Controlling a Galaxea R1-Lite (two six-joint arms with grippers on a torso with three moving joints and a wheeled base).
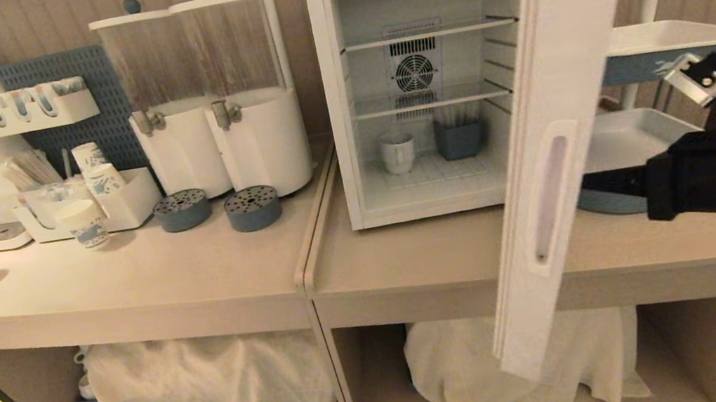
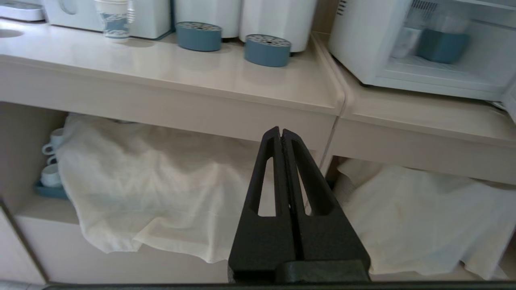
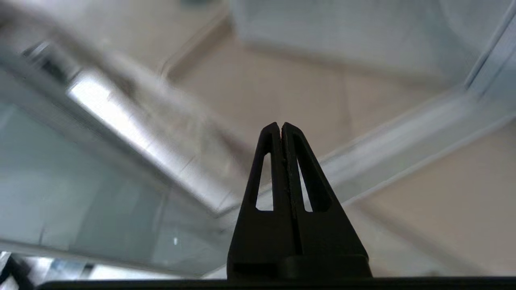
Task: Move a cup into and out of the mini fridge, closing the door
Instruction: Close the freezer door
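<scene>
One small white ceramic mug [image 1: 397, 152] stood inside the white boxy mini fridge [image 1: 334, 91]; the right gripper [image 3: 281, 128], fingers closed and empty, moved behind its open glass door [image 1: 556, 150], nearer than the left gripper [image 2: 281, 133], also closed.

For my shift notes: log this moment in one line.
door open | cup inside mini fridge | right tool shut, behind door | left tool shut

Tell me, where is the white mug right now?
In the head view the cup stands on the bottom floor of the open mini fridge, toward its left, beside a blue container.
</scene>
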